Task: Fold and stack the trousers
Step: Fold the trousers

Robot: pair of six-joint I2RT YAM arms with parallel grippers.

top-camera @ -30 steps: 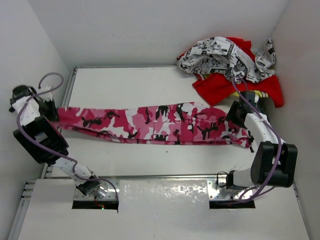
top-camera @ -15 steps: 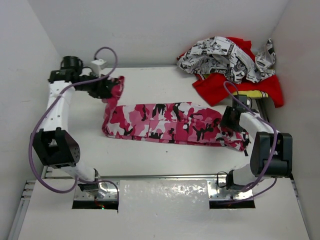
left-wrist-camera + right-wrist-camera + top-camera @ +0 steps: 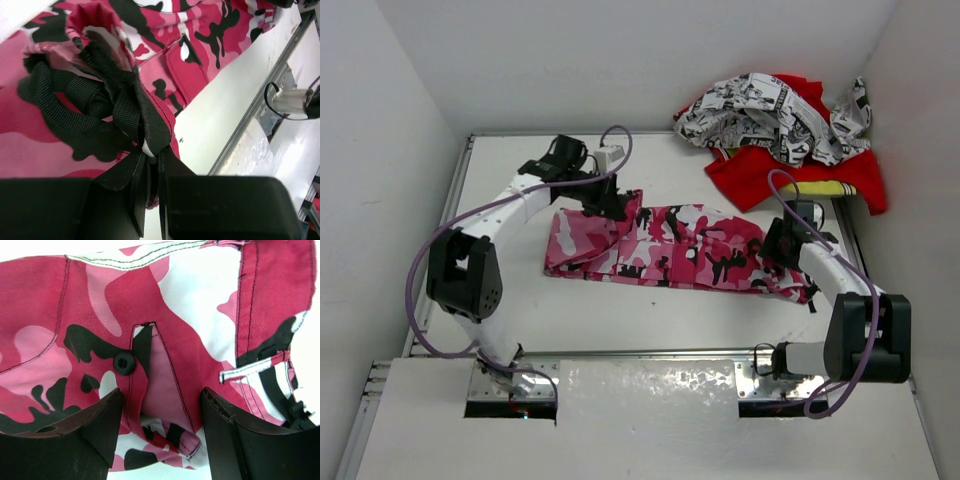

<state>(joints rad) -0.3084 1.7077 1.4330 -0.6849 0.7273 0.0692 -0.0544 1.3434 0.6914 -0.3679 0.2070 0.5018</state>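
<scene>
White walls enclose a white table [image 3: 510, 300], across whose middle the trousers [image 3: 690, 250] are spread lengthwise. Their left end is lifted off the surface and doubled back over the rest of the cloth, where it is held by the left gripper [image 3: 617, 205].

In the left wrist view, the left gripper [image 3: 149, 175] is seen clamped tight on a bunch of black webbing straps [image 3: 75, 105] and the pink hem they belong to. The rest of the trousers [image 3: 210, 30] lies below it on the table.

At the opposite end, the right gripper [image 3: 785, 240] is set down on the waist part. From the right wrist camera, its fingers [image 3: 75, 435] are seen spread wide, with the trousers [image 3: 50, 300] lying flat between and beneath them, and a black button [image 3: 124, 362] sits just ahead of the left finger. No pinch on the cloth is visible there.

A black-and-white printed cloth [image 3: 770, 110] and a red cloth [image 3: 770, 175] are heaped in the far right corner, just beyond the right gripper.
</scene>
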